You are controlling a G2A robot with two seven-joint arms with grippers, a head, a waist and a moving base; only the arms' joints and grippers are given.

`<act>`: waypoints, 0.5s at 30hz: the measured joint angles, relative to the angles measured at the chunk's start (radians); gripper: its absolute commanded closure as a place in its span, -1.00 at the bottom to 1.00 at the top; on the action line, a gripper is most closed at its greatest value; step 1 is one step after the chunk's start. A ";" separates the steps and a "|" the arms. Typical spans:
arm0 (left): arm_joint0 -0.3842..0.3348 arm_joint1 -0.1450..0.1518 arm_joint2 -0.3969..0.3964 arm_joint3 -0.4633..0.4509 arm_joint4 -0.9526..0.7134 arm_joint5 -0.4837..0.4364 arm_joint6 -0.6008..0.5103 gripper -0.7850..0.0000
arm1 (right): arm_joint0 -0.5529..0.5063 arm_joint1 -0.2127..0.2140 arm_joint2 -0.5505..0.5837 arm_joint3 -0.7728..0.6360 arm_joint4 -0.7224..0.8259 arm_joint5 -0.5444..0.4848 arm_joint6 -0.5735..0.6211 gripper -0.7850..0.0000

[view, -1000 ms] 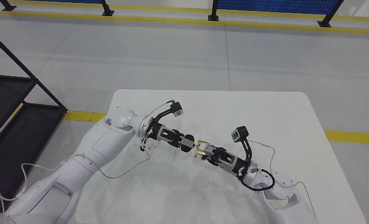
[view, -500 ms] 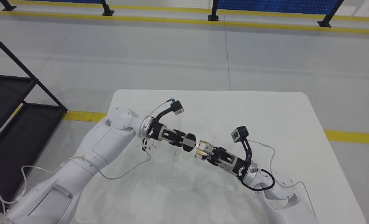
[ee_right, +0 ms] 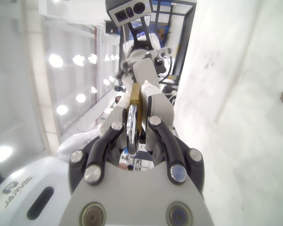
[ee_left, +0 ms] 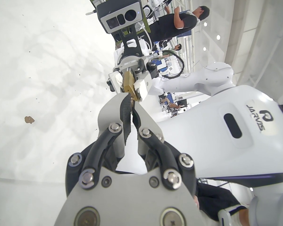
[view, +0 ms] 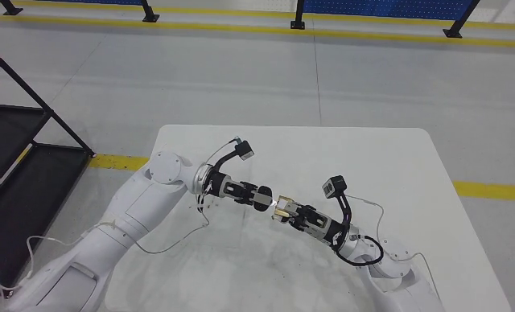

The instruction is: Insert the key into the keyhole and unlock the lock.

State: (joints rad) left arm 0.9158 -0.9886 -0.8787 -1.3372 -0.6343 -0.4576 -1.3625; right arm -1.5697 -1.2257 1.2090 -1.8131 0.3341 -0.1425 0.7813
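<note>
White worktop (view: 386, 159), both hands above it: my left hand (view: 267, 201) clamped on key (ee_left: 132, 98), right hand (view: 283, 209) clamped on lock (ee_right: 134, 96); risk, I judge: slight tilt jams key at keyhole.

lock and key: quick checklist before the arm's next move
1. lock clamped in right gripper: ok
2. key pinched by left gripper: ok
3. key lined up with the lock's end face: ok
4. key fully seated in the keyhole: cannot tell
5. shackle released: cannot tell
</note>
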 measured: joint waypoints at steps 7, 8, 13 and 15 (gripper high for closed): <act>0.000 -0.003 -0.004 0.004 -0.004 -0.002 0.002 1.00 | 0.000 0.000 0.000 0.000 0.000 0.000 0.000 1.00; 0.001 -0.003 -0.005 0.004 -0.004 -0.003 0.003 1.00 | 0.000 0.000 0.000 0.000 0.000 0.000 0.000 1.00; 0.003 -0.004 -0.008 0.010 -0.010 -0.001 0.001 1.00 | 0.000 0.000 0.000 0.000 0.000 0.000 0.000 1.00; 0.004 -0.005 -0.010 0.013 -0.012 0.000 0.000 1.00 | 0.000 0.000 0.000 0.000 0.000 0.000 0.000 1.00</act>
State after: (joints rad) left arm 0.9200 -0.9938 -0.8882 -1.3239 -0.6461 -0.4579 -1.3622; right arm -1.5697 -1.2257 1.2090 -1.8131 0.3341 -0.1425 0.7813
